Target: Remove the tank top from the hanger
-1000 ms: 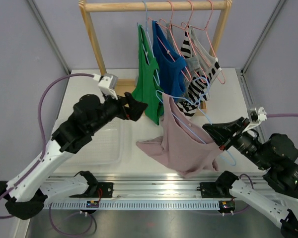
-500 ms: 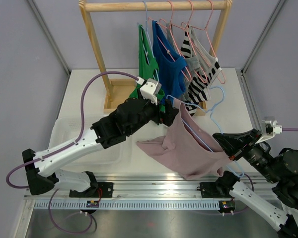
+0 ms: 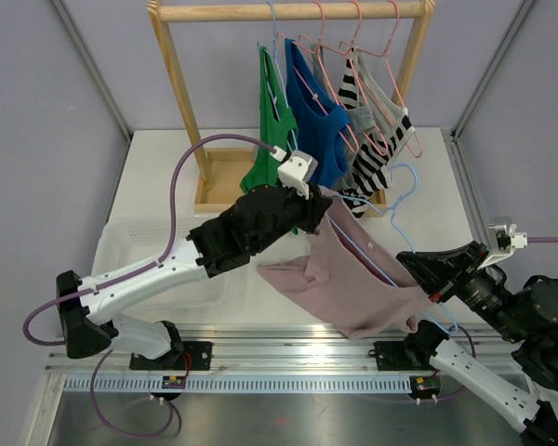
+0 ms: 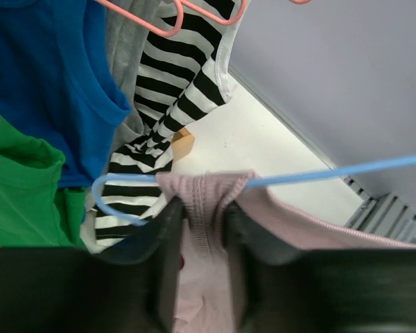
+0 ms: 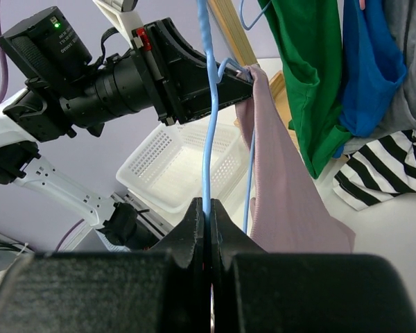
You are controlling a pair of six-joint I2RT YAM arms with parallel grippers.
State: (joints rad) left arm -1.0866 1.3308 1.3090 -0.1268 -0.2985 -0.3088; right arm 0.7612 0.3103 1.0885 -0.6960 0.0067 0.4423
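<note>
Pink ribbed tank top [image 3: 353, 283] noted draped on a light-blue wire hanger [image 5: 208, 125], held above the white table [image 3: 149, 195], in front of the wooden clothes rack [image 3: 179, 84]. One strap is pinched by the left gripper [image 4: 202, 208] near the hanger's bend. Hanger wire is clamped in the right gripper [image 5: 208, 208]. White plastic basket [image 3: 121, 242] is seen under the left arm.

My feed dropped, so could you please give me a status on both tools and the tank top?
Left tool shut on pink tank top strap. Right tool shut on blue hanger. Strap not yet off. Striped top close behind.
</note>
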